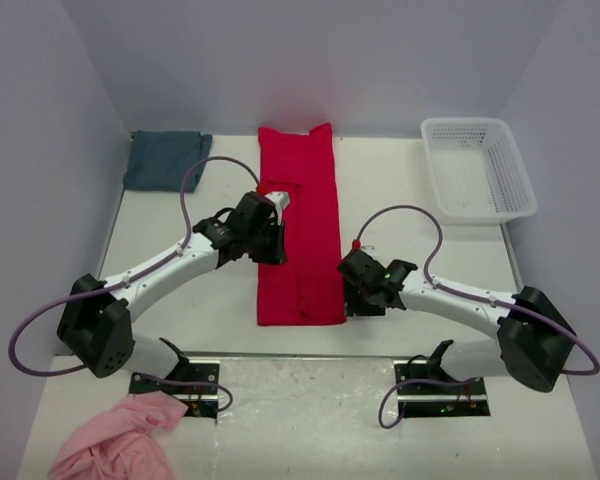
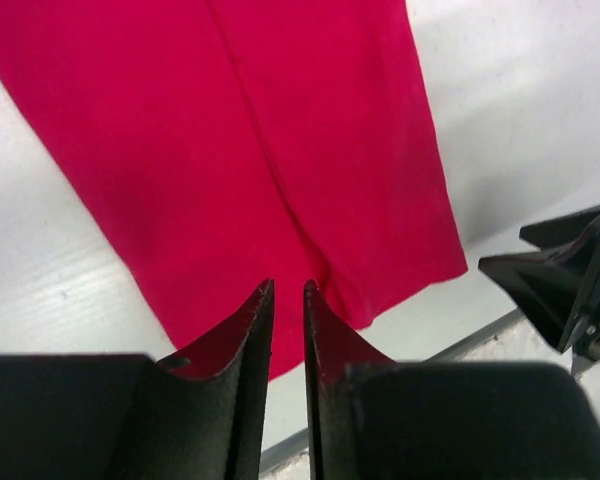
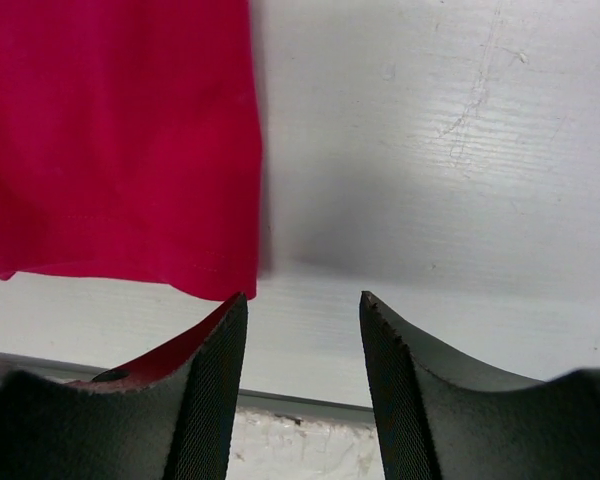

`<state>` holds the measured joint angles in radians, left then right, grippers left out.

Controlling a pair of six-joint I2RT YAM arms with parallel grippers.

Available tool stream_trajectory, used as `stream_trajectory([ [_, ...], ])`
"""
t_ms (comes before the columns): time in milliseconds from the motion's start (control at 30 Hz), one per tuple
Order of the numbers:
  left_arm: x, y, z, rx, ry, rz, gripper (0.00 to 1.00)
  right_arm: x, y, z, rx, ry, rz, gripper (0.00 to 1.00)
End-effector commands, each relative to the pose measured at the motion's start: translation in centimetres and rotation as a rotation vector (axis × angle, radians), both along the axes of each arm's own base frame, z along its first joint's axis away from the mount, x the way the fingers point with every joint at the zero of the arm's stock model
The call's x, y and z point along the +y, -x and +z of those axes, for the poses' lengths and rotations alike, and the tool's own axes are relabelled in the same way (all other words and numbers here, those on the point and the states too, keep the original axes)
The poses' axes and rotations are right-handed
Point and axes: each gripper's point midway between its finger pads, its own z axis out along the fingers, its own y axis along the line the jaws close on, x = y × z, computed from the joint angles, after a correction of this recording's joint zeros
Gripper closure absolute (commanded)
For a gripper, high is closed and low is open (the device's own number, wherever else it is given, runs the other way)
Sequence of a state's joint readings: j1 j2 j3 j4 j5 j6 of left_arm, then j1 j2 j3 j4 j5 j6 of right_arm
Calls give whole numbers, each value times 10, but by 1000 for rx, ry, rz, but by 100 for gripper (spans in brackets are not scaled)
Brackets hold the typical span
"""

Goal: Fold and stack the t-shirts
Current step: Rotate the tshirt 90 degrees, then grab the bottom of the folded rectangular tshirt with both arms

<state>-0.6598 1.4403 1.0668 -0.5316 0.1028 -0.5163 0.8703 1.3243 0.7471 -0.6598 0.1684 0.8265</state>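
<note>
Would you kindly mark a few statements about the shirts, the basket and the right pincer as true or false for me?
1. The red t-shirt lies as a long narrow strip across the middle of the table. True.
2. The teal t-shirt is stacked on the red one. False: it lies apart, folded, at the far left corner.
3. The white basket holds a shirt. False: no cloth shows in it.
4. The right pincer has its jaws apart with nothing between them. True.
5. A pink cloth lies at the near left of the top view. True.
</note>
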Motion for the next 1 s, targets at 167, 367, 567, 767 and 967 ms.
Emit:
stream_trajectory([
  [167,-3,56,-3,9,20,-32,79,4,-8,19,-93,-175,-59,49],
  [367,-24,85,-13,34,54,-111,51,-8,-10,19,-99,-223,-78,48],
  [567,-38,88,-35,56,15,-140,49,-8,-10,25,-107,-250,-66,47],
  [767,-51,84,-50,66,-19,-162,50,-9,-8,23,-103,-249,-61,47],
  [967,-55,79,-70,77,-58,-171,51,-8,-9,24,-109,-253,-55,47],
])
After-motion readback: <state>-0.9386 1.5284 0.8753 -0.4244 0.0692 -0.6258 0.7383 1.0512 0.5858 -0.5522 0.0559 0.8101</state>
